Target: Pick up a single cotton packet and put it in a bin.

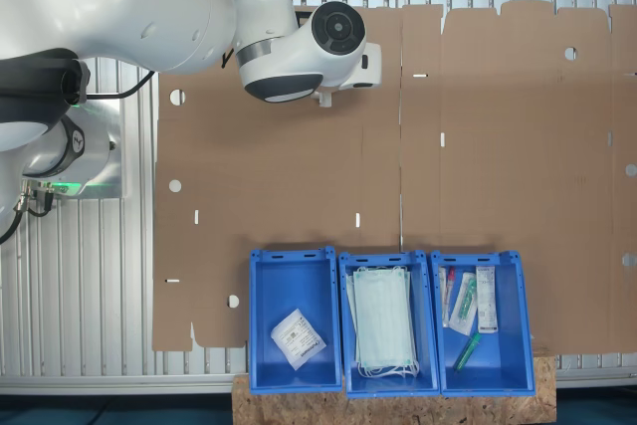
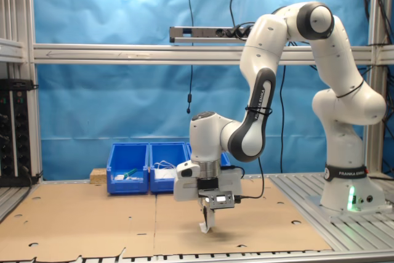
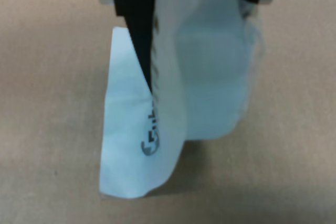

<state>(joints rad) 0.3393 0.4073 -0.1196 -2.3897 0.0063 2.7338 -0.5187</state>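
In the second exterior view the hand point(image 2: 207, 218) hangs at lower centre of the frame just above the cardboard-covered table point(image 2: 92, 220), closed on a cotton packet point(image 2: 205, 226) that dangles from it; in the wrist view the dark fingers point(image 3: 137, 19) pinch the white packet's top edge, its lower corner curling near the cardboard. In the first exterior view three blue bins sit along the bottom of the frame; the leftmost bin point(image 1: 267, 330) holds another cotton packet point(image 1: 298, 336), the middle bin point(image 1: 345, 330) pale green face masks point(image 1: 383, 321), the rightmost bin point(image 1: 518, 330) syringe packets point(image 1: 468, 302).
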